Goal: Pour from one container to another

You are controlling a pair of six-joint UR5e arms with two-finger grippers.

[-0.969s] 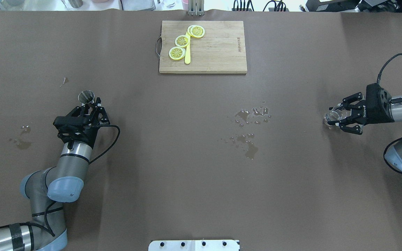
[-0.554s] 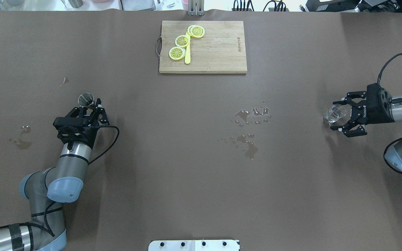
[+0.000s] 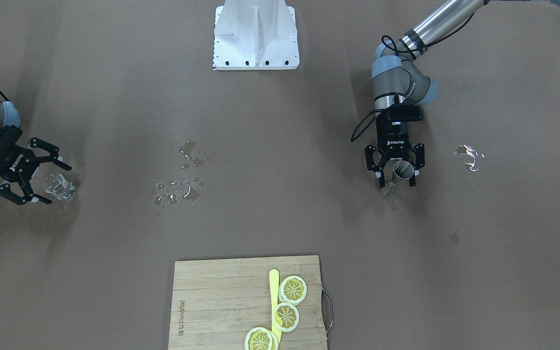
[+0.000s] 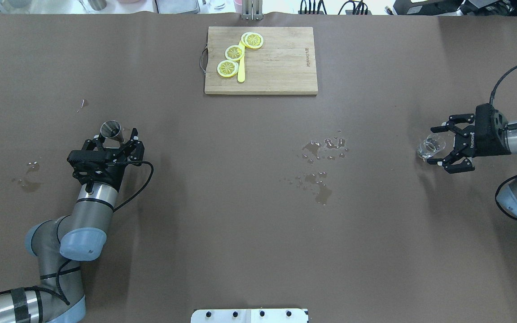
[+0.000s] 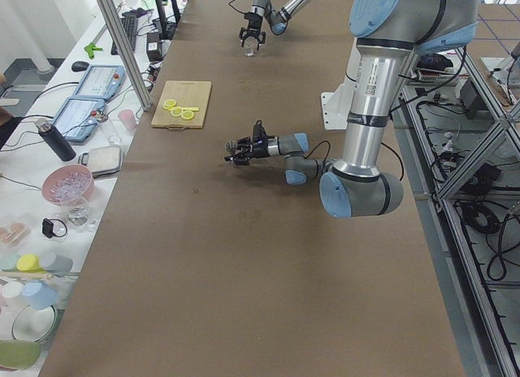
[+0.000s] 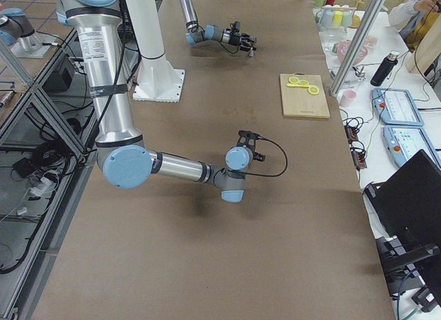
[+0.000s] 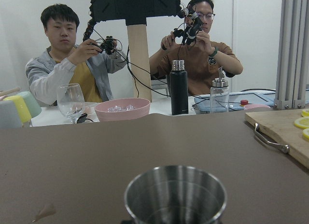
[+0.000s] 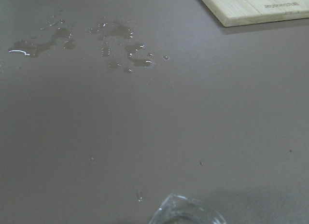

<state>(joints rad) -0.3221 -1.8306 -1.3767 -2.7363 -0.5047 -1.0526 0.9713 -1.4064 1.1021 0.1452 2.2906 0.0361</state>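
Left end effector [image 3: 396, 181]: released, straddling upright steel jigger [image 3: 402, 170] on counter [image 4: 258, 233] | Right end effector [image 4: 439, 146]: released around clear glass tumbler [image 4: 429, 147], well apart across counter | Risk: possibly clipping either vessel with a spread finger, tipping it, spilling more near mid-counter puddles [image 4: 317, 181]

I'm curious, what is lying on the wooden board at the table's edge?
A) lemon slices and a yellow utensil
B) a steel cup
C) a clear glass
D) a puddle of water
A: the wooden board bears round lemon slices set along a thin yellow utensil, and nothing else shows on it.
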